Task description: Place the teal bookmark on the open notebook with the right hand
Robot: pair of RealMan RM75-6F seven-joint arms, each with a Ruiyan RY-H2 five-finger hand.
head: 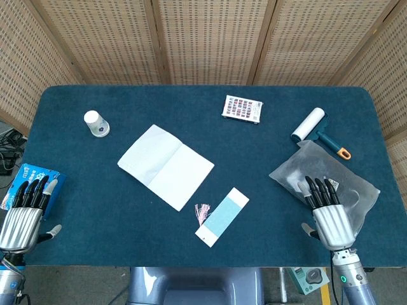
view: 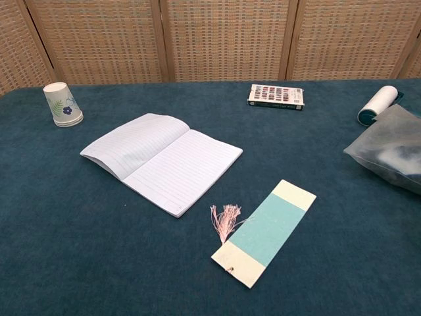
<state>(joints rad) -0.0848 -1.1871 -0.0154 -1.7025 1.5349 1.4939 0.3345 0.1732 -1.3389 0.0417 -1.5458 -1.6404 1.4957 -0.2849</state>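
Desk scene: teal bookmark (head: pixel 222 216) lying flat near the front edge of the desk (head: pixel 95 190), just beside the open notebook (head: pixel 165 166) and not on it.

The bookmark is a long card, teal in the middle with cream ends, and a pink tassel (view: pixel 225 220) fans from its near end toward the notebook's front corner. The notebook lies open at mid-desk, its lined white pages bare. A paper cup (head: pixel 96 123) stands upside down toward the far left corner; a small printed box (head: pixel 242 108) lies near the far edge; a lint roller (head: pixel 315 129) rests toward the far right. A translucent plastic bag (head: pixel 321 173), crumpled and with contents unclear, lies at the right edge. The right hand (head: pixel 325 210) hovers over it, fingers straight and slightly apart, holding nothing. The left hand (head: pixel 27 207), likewise extended and empty, sits at the front left corner over a blue packet (head: pixel 27 174). The desk surface is dark blue felt-like cloth.
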